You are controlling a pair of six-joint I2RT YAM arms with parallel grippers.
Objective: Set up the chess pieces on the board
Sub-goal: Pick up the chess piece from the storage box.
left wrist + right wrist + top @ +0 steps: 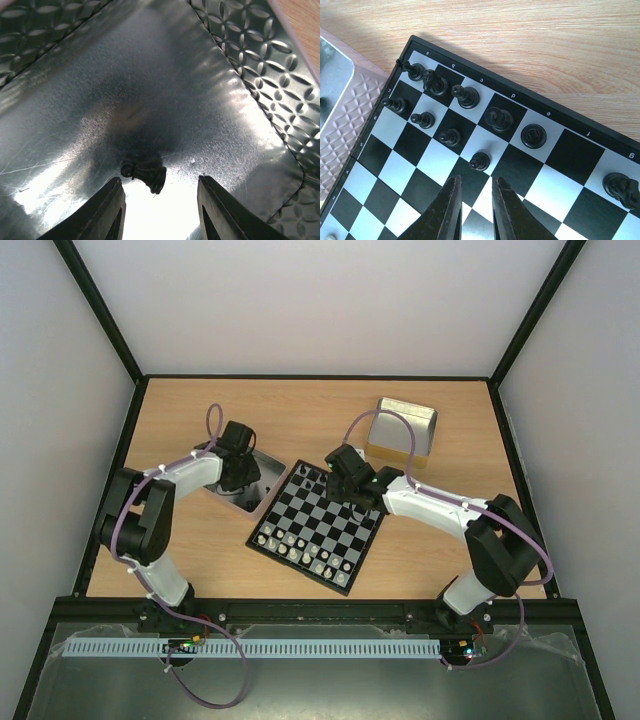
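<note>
The left gripper (160, 182) is being held low inside the metal tray (150, 75) with its fingers apart. One black chess piece (145, 172) is lying on its side on the tray floor just ahead of the tips, ungripped. The right gripper (475, 181) is being held above the board (570, 123), fingers narrowly parted on nothing. Beyond them, black chess pieces (493, 118) are standing clustered at the far corner.
</note>
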